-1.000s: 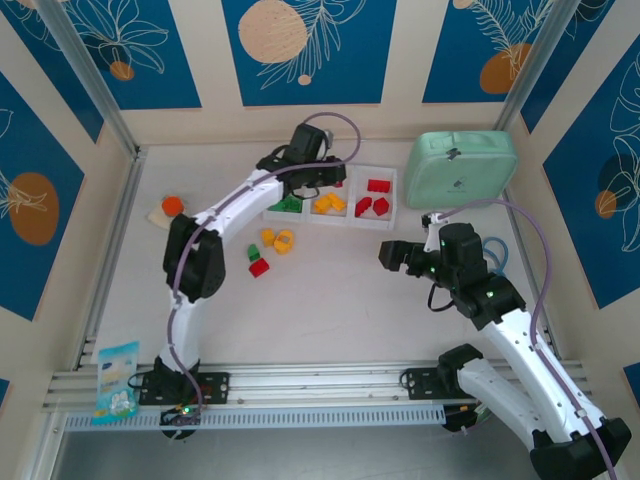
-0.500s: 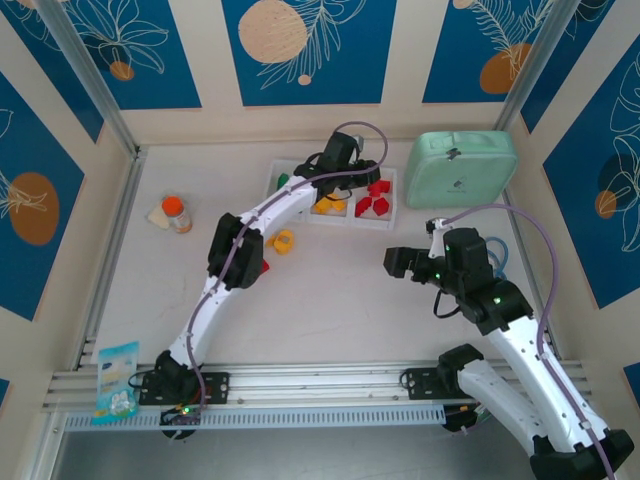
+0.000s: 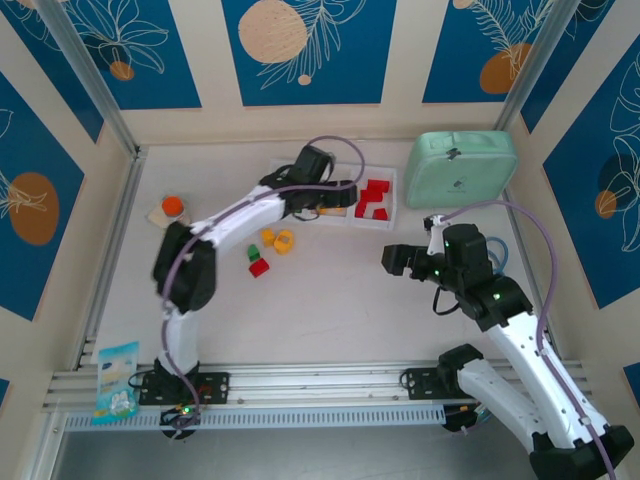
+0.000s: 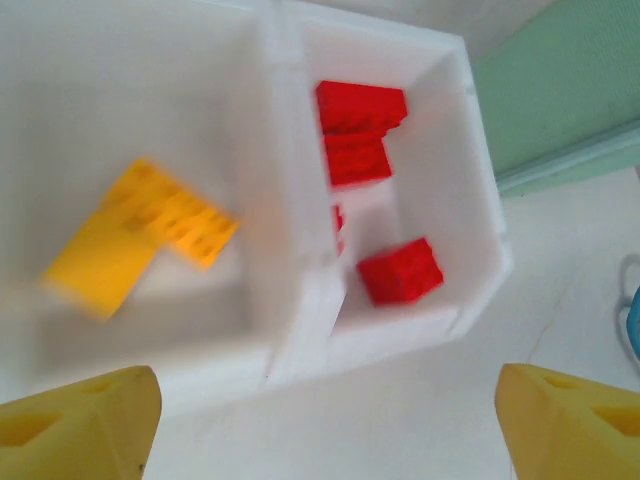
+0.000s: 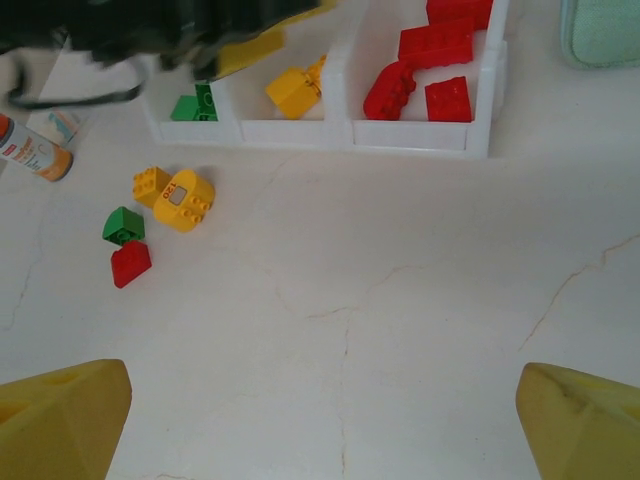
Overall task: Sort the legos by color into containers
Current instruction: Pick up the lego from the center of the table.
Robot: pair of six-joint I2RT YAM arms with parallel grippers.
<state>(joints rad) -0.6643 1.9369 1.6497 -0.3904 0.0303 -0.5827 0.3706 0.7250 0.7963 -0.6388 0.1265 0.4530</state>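
The white three-compartment containers tray [image 3: 372, 222] sits at the back of the table. My left gripper [image 3: 340, 197] hovers over its middle, open and holding nothing; its yellow fingertips [image 4: 80, 420] frame the tray wall [image 4: 300, 200]. Two yellow legos lie in the middle compartment, red legos [image 4: 360, 110] in the right one, green legos [image 5: 195, 105] in the left one. Loose on the table are two yellow legos [image 5: 188, 198], a green lego [image 5: 123, 225] and a red lego [image 5: 130, 262]. My right gripper [image 3: 393, 260] hangs open above bare table, right of them.
A mint-green case [image 3: 460, 168] stands right of the tray. An orange-capped bottle [image 3: 173, 208] lies at the left by the wall. A blue packet [image 3: 118, 380] rests on the front rail. The left arm [image 5: 150, 30] crosses above the tray's left end.
My left gripper swung right over the tray, came back toward its middle, and its jaws opened wide. The right arm has barely shifted.
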